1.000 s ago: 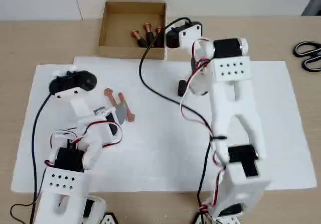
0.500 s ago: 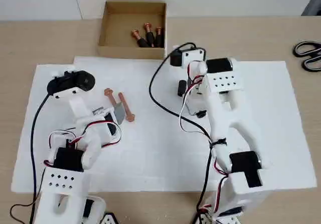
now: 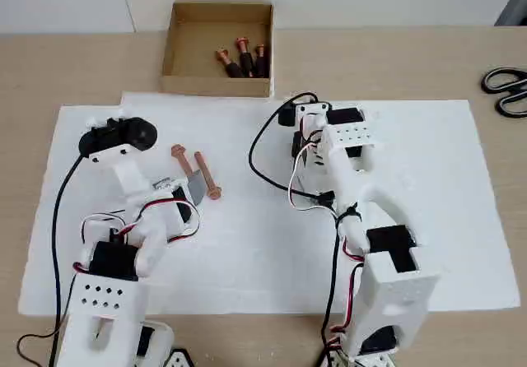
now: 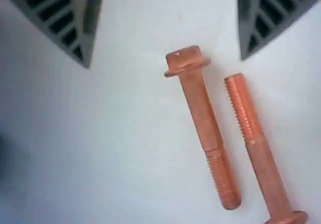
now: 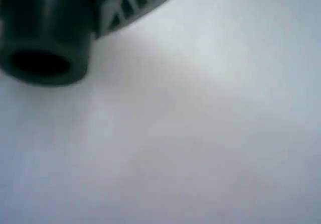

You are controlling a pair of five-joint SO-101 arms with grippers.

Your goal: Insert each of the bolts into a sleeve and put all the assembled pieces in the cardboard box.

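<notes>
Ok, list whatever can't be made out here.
- Sleeve: high view, mostly covered by the right arm; right wrist view, blurred and cut by the edge.
- One bolt: left wrist view, head clipped by the edge.
- Assembled pieces in the cardboard box: high view, too small to judge seating.

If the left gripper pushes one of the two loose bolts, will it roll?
Probably yes: the bolt has a round shaft and lies flat on smooth paper. Its wider flanged head would likely make it curve. It looks like rigid metal, unlikely to bend.
</notes>
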